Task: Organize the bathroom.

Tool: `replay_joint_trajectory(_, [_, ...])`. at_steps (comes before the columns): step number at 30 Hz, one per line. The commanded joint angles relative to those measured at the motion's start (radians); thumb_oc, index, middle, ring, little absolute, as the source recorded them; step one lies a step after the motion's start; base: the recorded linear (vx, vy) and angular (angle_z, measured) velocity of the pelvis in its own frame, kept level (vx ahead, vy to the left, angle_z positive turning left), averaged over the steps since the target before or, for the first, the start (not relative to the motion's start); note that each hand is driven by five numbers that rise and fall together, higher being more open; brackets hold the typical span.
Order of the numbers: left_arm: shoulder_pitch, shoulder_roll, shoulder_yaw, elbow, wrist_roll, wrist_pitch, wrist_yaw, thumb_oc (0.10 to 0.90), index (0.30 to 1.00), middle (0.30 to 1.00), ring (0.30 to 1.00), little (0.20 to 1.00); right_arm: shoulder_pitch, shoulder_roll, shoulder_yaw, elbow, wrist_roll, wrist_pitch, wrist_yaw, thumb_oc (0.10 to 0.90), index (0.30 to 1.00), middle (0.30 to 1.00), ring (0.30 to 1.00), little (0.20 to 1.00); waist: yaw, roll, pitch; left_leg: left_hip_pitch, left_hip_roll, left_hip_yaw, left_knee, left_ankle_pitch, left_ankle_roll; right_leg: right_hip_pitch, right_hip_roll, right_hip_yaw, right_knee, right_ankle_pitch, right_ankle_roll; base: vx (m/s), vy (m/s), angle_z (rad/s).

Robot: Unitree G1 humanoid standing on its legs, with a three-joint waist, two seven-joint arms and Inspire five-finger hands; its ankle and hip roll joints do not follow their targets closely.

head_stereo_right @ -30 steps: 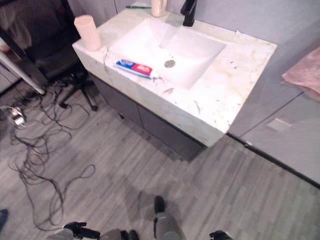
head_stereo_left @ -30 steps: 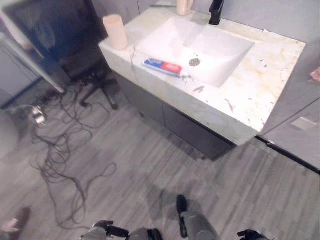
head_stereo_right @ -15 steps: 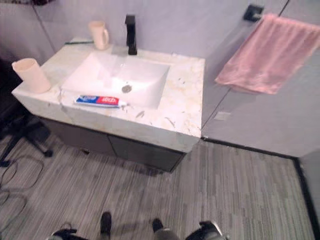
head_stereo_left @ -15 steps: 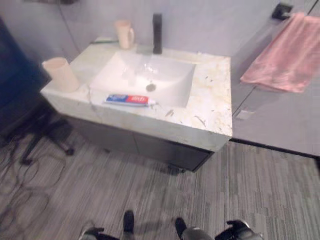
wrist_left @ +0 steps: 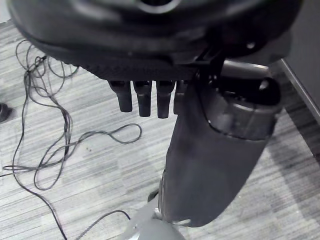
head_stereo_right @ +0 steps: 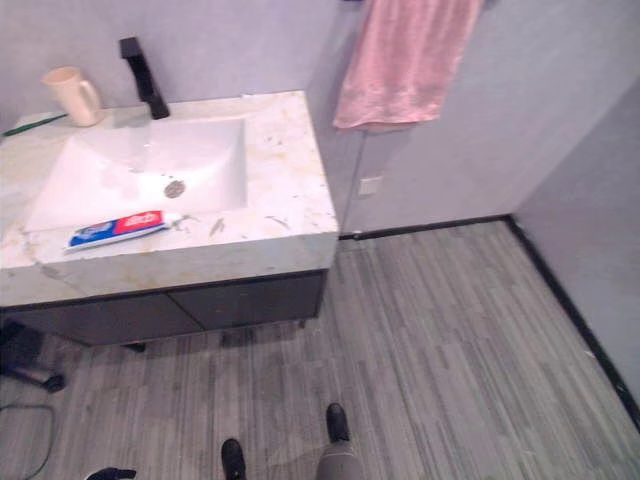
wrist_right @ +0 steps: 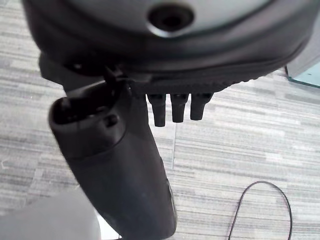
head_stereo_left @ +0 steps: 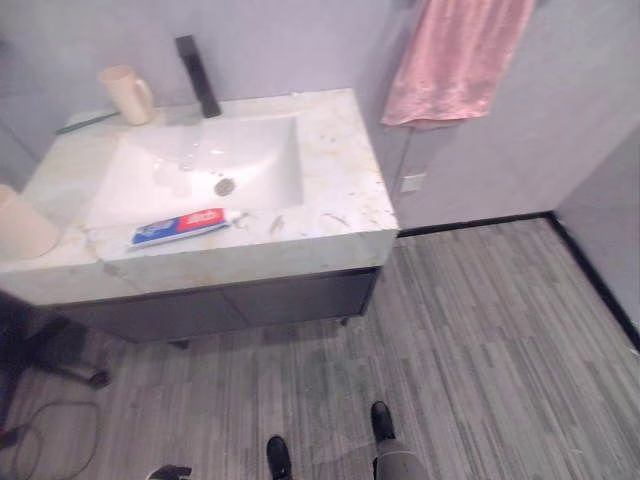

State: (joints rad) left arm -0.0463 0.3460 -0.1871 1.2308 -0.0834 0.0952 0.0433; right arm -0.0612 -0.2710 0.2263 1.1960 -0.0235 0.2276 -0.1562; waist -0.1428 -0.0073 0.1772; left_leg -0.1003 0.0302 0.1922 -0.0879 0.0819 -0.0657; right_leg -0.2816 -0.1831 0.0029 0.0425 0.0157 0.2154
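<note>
Standing back from the marble vanity [head_stereo_left: 340,190], the left hand [wrist_left: 150,95] and right hand [wrist_right: 175,107] hang with fingers straight, holding nothing. The toothpaste tube [head_stereo_left: 178,227] lies near the counter's front edge, best approached squarely; open floor lies to the right.

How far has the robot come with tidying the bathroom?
Nothing looks done yet. The toothpaste tube lies loose on the counter's front edge, the mug stands by the faucet. Nothing is in hand: left robot hand and right robot hand hang open over the floor.
</note>
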Motion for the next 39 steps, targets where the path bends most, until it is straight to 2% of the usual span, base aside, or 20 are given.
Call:
replay_joint_trajectory(1, [0.002, 0.027, 0.013, 0.014, -0.027, 0.056, 0.042, 0.8, 0.9, 0.9, 0.9, 0.9, 0.014, -0.061, 0.029, -0.011, -0.011, 0.024, 0.014, 0.8, 0.9, 0.9, 0.9, 0.9, -0.007, 0.054, 0.04, -0.041, -0.011, -0.05, 0.12, -0.12, 0.067, -0.017, 0.097, -0.058, 0.168, -0.004, -0.046, 0.12, -0.17, -0.76])
replay_joint_trajectory(2, [-0.003, 0.027, 0.005, 0.003, -0.023, 0.065, 0.054, 0.8, 0.9, 0.9, 0.9, 0.9, 0.014, -0.054, 0.038, -0.005, 0.011, 0.037, 0.027, 0.8, 0.9, 0.9, 0.9, 0.9, -0.02, 0.056, 0.052, -0.037, -0.019, -0.066, 0.122, -0.121, 0.072, -0.024, 0.122, -0.051, 0.169, -0.012, -0.066, 0.11, -0.145, -0.25])
replay_joint_trajectory(6, [-0.016, 0.03, 0.004, -0.013, -0.041, 0.053, 0.033, 0.8, 0.9, 0.9, 0.9, 0.9, 0.012, -0.036, 0.048, 0.025, 0.078, 0.056, 0.024, 0.8, 0.9, 0.9, 0.9, 0.9, -0.019, 0.064, 0.048, -0.075, -0.023, -0.08, 0.199, -0.129, 0.074, -0.009, 0.128, -0.076, 0.212, -0.061, -0.093, 0.14, -0.204, 0.55])
replay_joint_trajectory(7, [-0.011, 0.023, 0.002, -0.023, -0.031, 0.054, 0.022, 0.8, 0.9, 0.9, 0.9, 0.9, 0.02, -0.026, 0.042, 0.03, 0.088, 0.061, 0.016, 0.8, 0.9, 0.9, 0.9, 0.9, -0.025, 0.059, 0.039, -0.077, -0.026, -0.068, 0.279, -0.163, 0.08, 0.016, 0.115, -0.082, 0.215, -0.069, -0.101, 0.2, -0.156, 0.4])
replay_joint_trajectory(8, [-0.01, 0.022, 0.002, -0.025, -0.03, 0.054, 0.02, 0.8, 0.9, 0.9, 0.9, 0.9, 0.022, -0.026, 0.042, 0.029, 0.085, 0.061, 0.016, 0.8, 0.9, 0.9, 0.9, 0.9, -0.025, 0.058, 0.034, -0.082, -0.026, -0.066, 0.292, -0.167, 0.08, 0.017, 0.114, -0.082, 0.214, -0.068, -0.104, 0.23, -0.136, 0.45])
replay_joint_trajectory(10, [0.002, 0.011, -0.013, -0.049, -0.038, 0.052, 0.008, 0.8, 0.9, 0.9, 0.9, 0.9, 0.043, -0.033, 0.047, 0.006, 0.087, 0.059, 0.006, 0.8, 0.9, 0.9, 0.9, 0.9, -0.026, 0.047, 0.031, -0.117, -0.023, -0.077, 0.461, -0.175, 0.074, 0.072, 0.109, -0.09, 0.2, -0.075, -0.131, 0.2, -0.109, 0.35])
replay_joint_trajectory(12, [0.008, 0.001, -0.012, -0.061, -0.037, 0.057, 0.007, 0.8, 0.9, 0.9, 0.9, 0.9, 0.051, -0.037, 0.04, -0.006, 0.082, 0.048, -0.003, 0.8, 0.9, 0.9, 0.9, 0.9, -0.019, 0.039, 0.031, -0.151, -0.025, -0.096, 0.542, -0.183, 0.078, 0.11, 0.112, -0.094, 0.189, -0.079, -0.144, 0.18, -0.081, 0.3])
replay_joint_trajectory(15, [0.015, 0.0, -0.004, -0.069, -0.017, 0.07, 0.001, 0.8, 0.9, 0.9, 0.9, 0.9, 0.048, -0.042, 0.031, -0.006, 0.089, 0.043, -0.01, 0.8, 0.9, 0.9, 0.9, 0.9, -0.013, 0.034, 0.018, -0.132, -0.005, -0.103, 0.45, -0.179, 0.076, 0.137, 0.122, -0.1, 0.174, -0.08, -0.144, 0.22, 0.028, 0.2])
replay_joint_trajectory(16, [0.024, 0.006, -0.003, -0.064, -0.013, 0.06, -0.006, 0.8, 0.9, 0.9, 0.9, 0.9, 0.043, -0.058, 0.02, 0.001, 0.063, 0.037, 0.002, 0.8, 0.9, 0.9, 0.9, 0.9, -0.016, 0.046, 0.01, -0.08, 0.039, -0.125, 0.286, -0.107, 0.043, 0.149, 0.14, -0.094, 0.16, -0.088, -0.137, 0.26, 0.128, 0.17])
replay_joint_trajectory(18, [0.03, 0.009, 0.0, -0.062, -0.022, 0.057, -0.003, 0.8, 0.9, 0.9, 0.9, 0.9, 0.038, -0.065, 0.026, 0.002, 0.039, 0.036, 0.011, 0.8, 0.9, 0.9, 0.9, 0.9, -0.005, 0.056, 0.007, -0.064, 0.062, -0.183, 0.171, -0.044, 0.014, 0.161, 0.149, -0.078, 0.145, -0.094, -0.129, 0.24, 0.123, 0.11])
replay_joint_trajectory(20, [0.032, 0.008, 0.001, -0.056, -0.026, 0.05, 0.0, 0.8, 0.9, 0.9, 0.9, 0.9, 0.037, -0.068, 0.03, 0.002, 0.032, 0.035, 0.012, 0.8, 0.9, 0.9, 0.9, 0.9, 0.001, 0.055, 0.009, -0.068, 0.069, -0.191, 0.158, -0.035, 0.008, 0.167, 0.145, -0.074, 0.144, -0.1, -0.125, 0.15, 0.102, 0.02])
replay_joint_trajectory(23, [0.028, 0.008, 0.013, -0.044, 0.005, 0.06, 0.002, 0.8, 0.9, 0.9, 0.9, 0.9, 0.031, -0.069, 0.032, -0.003, 0.02, 0.043, 0.017, 0.8, 0.9, 0.9, 0.9, 0.9, 0.002, 0.057, 0.005, -0.047, 0.064, -0.158, 0.136, -0.045, 0.015, 0.165, 0.127, -0.084, 0.153, -0.111, -0.114, 0.23, 0.202, -0.06])
replay_joint_trajectory(27, [0.01, 0.031, 0.009, -0.041, -0.022, 0.084, 0.005, 0.8, 0.9, 0.9, 0.9, 0.9, 0.021, -0.061, 0.047, -0.025, 0.021, 0.054, 0.036, 0.8, 0.9, 0.9, 0.9, 0.9, -0.002, 0.061, -0.002, -0.015, 0.038, -0.123, 0.088, -0.055, 0.032, 0.14, 0.104, -0.087, 0.153, -0.095, -0.092, 0.12, 0.177, -0.04])
replay_joint_trajectory(30, [-0.003, 0.038, 0.017, -0.044, -0.052, 0.083, 0.002, 0.8, 0.9, 0.9, 0.9, 0.9, 0.021, -0.052, 0.052, -0.034, 0.076, 0.055, 0.037, 0.8, 0.9, 0.9, 0.9, 0.9, -0.003, 0.06, -0.003, -0.018, 0.033, -0.105, 0.075, -0.059, 0.041, 0.122, 0.097, -0.084, 0.147, -0.084, -0.084, 0.04, 0.114, -0.04])
replay_joint_trajectory(32, [-0.006, 0.038, 0.017, -0.047, -0.076, 0.084, 0.005, 0.8, 0.9, 0.9, 0.9, 0.9, 0.026, -0.046, 0.043, -0.04, 0.121, 0.058, 0.07, 0.8, 0.9, 0.9, 0.9, 0.9, -0.002, 0.059, -0.007, -0.02, 0.028, -0.096, 0.07, -0.061, 0.047, 0.12, 0.096, -0.085, 0.138, -0.078, -0.081, 0.03, 0.062, -0.05])
replay_joint_trajectory(34, [-0.003, 0.035, 0.018, -0.05, -0.072, 0.084, 0.001, 0.8, 0.9, 0.9, 0.9, 0.9, 0.031, -0.041, 0.04, -0.04, 0.105, 0.031, 0.093, 0.8, 0.9, 0.9, 0.9, 0.9, 0.0, 0.057, -0.012, -0.02, 0.025, -0.091, 0.066, -0.061, 0.05, 0.12, 0.096, -0.087, 0.131, -0.074, -0.079, 0.03, 0.022, -0.1])
replay_joint_trajectory(39, [0.012, 0.026, 0.028, -0.052, -0.046, 0.079, -0.009, 0.8, 0.9, 0.9, 0.9, 0.9, 0.051, -0.034, 0.042, -0.045, 0.086, 0.032, 0.093, 0.8, 0.9, 0.9, 0.9, 0.9, 0.005, 0.046, -0.024, -0.021, 0.024, -0.07, 0.081, -0.068, 0.057, 0.128, 0.096, -0.103, 0.13, -0.074, -0.079, 0.04, -0.019, -0.09])
